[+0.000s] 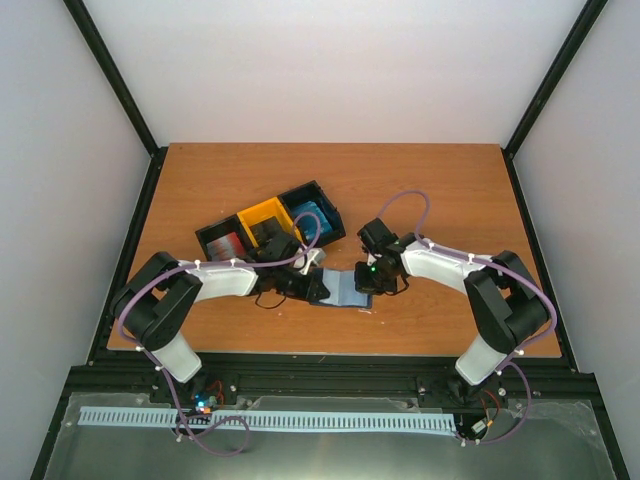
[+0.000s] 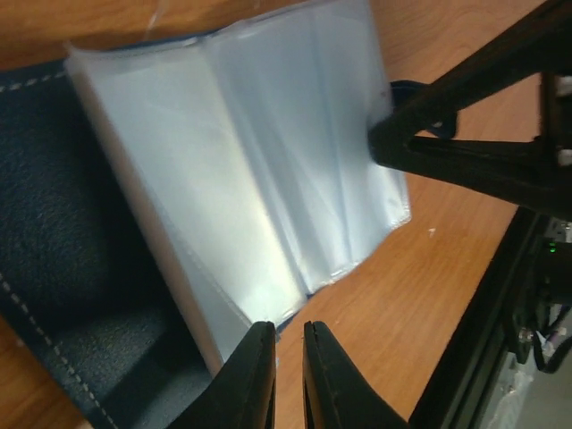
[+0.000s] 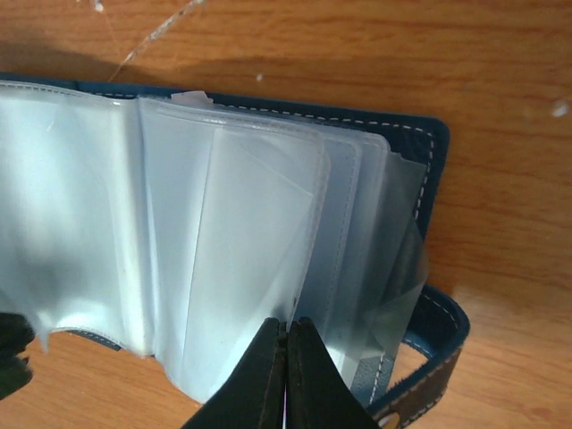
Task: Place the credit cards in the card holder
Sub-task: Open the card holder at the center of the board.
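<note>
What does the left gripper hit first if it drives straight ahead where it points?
The clear sleeves of the open card holder, right at the tips of the left gripper; it may already touch them, depth unclear. The right gripper sits off to one side.

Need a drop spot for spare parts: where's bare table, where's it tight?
Free: back strip behind the bin; right-rear table beyond the right arm. Tight: front centre, left gripper and right gripper at the card holder, bin just behind.
</note>
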Controlling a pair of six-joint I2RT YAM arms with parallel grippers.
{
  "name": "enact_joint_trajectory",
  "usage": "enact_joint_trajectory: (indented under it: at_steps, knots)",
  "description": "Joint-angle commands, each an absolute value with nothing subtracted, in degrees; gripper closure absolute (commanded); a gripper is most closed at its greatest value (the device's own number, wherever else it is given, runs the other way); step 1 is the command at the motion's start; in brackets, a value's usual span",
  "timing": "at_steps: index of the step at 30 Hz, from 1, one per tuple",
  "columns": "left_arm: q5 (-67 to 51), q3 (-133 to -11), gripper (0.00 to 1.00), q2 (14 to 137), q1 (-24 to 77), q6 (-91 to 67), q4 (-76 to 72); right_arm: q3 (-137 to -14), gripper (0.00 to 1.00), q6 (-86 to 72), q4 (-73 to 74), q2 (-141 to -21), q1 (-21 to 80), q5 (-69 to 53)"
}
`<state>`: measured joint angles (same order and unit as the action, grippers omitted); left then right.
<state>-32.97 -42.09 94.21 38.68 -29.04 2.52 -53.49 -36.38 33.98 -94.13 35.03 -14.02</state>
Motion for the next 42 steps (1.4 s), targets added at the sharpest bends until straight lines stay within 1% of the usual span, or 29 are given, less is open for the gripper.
enact_joint_trajectory:
  at_steps: [1,6,9,13,18,21,26,28,31,35,39,42]
  knots:
    - [-36.9,-45.3,0.87,93.9,39.1,-27.5,-0.5,-55.5,0.97,-35.1,37.1,-93.3,35.0,-9.3]
    - [-35.5,-46.0,0.87,94.9,39.2,-27.5,-0.2,-55.5,0.97,-34.5,37.4,-93.0,35.0,-9.1]
    - [-32.2,-46.3,0.87,94.9,39.2,-28.1,0.8,-55.2,0.97,-34.0,36.3,-92.1,35.1,-10.8]
    - [-26.4,-46.2,0.88,94.2,39.2,-29.4,3.0,-54.8,0.97,-33.3,33.0,-90.4,35.1,-15.6]
    - [-23.4,-45.4,0.88,93.4,39.2,-30.5,4.2,-54.2,0.96,-33.3,27.4,-89.3,35.0,-23.6]
    - [-22.5,-44.8,0.88,92.3,39.2,-31.2,4.1,-53.6,0.91,-34.0,24.0,-90.5,35.1,-27.0]
    - [-19.9,-43.4,0.88,89.3,39.2,-32.8,3.8,-53.3,0.75,-34.5,17.6,-93.7,35.1,-31.7]
    - [-18.6,-42.6,0.88,88.0,39.2,-33.5,3.7,-53.9,0.72,-34.6,16.2,-95.5,35.1,-33.0]
    - [-17.3,-41.4,0.88,85.8,39.2,-34.2,3.6,-54.4,0.69,-34.4,14.9,-97.9,35.1,-34.4]
    - [-17.7,-40.5,0.88,83.9,39.2,-34.2,2.9,-55.0,0.68,-34.2,15.2,-100.2,35.0,-33.9]
    - [-22.3,-40.1,0.87,84.0,39.2,-33.4,0.4,-56.7,0.68,-34.2,18.4,-102.4,35.1,-31.0]
    - [-25.7,-40.2,0.84,84.6,39.2,-32.6,-1.9,-58.1,0.67,-34.3,21.2,-103.0,35.1,-28.3]
